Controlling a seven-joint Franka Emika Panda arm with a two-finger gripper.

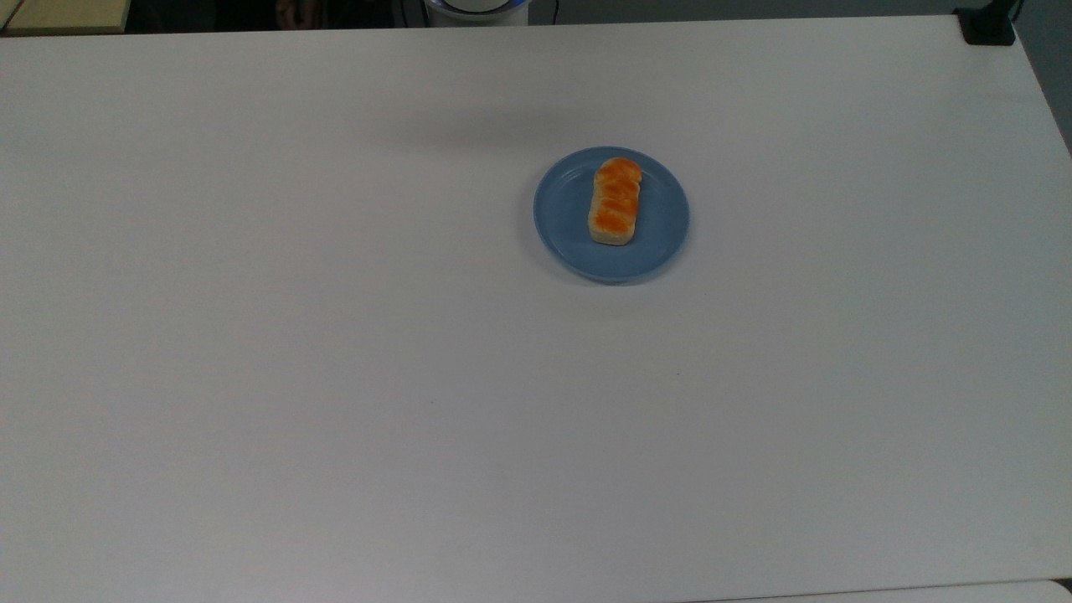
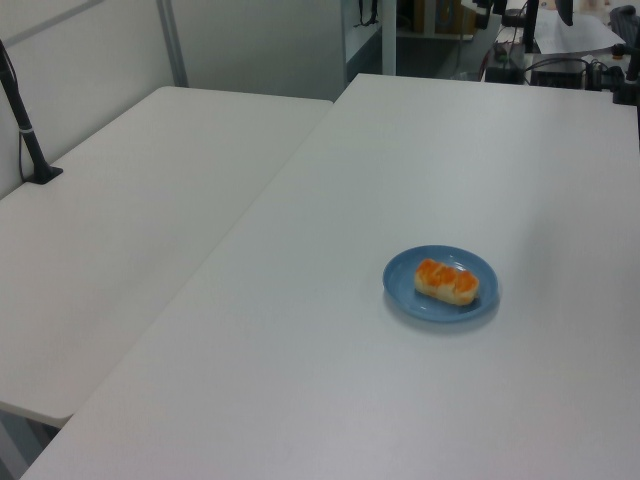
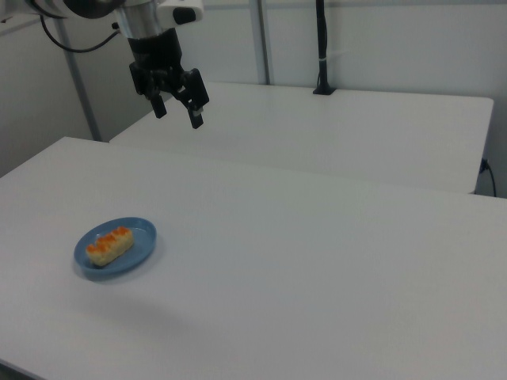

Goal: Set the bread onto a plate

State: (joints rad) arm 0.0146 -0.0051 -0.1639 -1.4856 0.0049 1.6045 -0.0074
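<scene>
We find the bread (image 1: 615, 201) lying flat on the plate (image 1: 662, 239), glazed side up, wholly inside the rim. The plate sits on the white bench (image 1: 335, 377), right of centre in the top view. In the right view we note the gripper (image 3: 177, 111) high above the bench, well apart from the plate, its two fingers (image 3: 195, 116) spread apart and holding nothing. A second white bench (image 2: 130, 220) adjoins it.

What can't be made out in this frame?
- Arm above the pincer: cut off by the right view's top-left edge.
- Plate centre: hidden under the bread in all three views.
- Robot base: cut off by the top view's top edge.
</scene>
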